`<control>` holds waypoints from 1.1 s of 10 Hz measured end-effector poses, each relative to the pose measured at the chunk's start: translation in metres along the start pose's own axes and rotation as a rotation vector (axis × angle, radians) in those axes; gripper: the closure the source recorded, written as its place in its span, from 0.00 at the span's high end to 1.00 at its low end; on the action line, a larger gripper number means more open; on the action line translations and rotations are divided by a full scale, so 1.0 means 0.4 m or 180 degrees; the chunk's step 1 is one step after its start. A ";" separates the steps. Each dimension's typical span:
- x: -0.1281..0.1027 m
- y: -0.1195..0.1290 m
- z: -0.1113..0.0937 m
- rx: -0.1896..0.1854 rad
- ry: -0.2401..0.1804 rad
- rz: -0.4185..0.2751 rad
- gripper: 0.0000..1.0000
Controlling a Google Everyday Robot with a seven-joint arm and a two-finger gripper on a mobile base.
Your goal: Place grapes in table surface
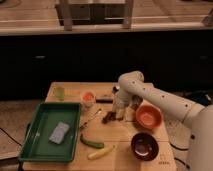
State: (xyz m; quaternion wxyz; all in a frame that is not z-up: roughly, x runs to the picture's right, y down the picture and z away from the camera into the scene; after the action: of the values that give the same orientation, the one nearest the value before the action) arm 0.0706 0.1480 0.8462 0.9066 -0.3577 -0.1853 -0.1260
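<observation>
My gripper [118, 111] low over middle of table surface [120, 141], arm reaching in from picture's right. Cannot tell whether it grips or has let go. Grapes [108, 118], small dark bunch, down at tabletop just beside gripper tip; contact unclear. Orange bowl [148, 116] near, other side of gripper. Dark maroon bowl [144, 145] toward front edge. Green tray [35, 135] at picture's left, cucumber [92, 142] just beside it.

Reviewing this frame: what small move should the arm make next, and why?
Probably lift the gripper straight up, clear of the grapes. They appear to lie on the table surface just below it, left of the orange bowl, so the placing looks about done.
</observation>
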 end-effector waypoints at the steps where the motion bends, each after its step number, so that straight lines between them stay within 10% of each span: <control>1: -0.001 -0.002 0.008 -0.0021 0.0000 -0.0014 0.80; 8: 0.022 -0.025 0.089 -0.0147 -0.0115 -0.0020 0.80; 11: 0.022 -0.030 0.121 -0.0230 -0.0204 -0.0020 0.57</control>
State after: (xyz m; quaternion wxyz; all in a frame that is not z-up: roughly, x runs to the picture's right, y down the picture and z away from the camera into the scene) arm 0.0624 0.1721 0.8899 0.8862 -0.3935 -0.2108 -0.1240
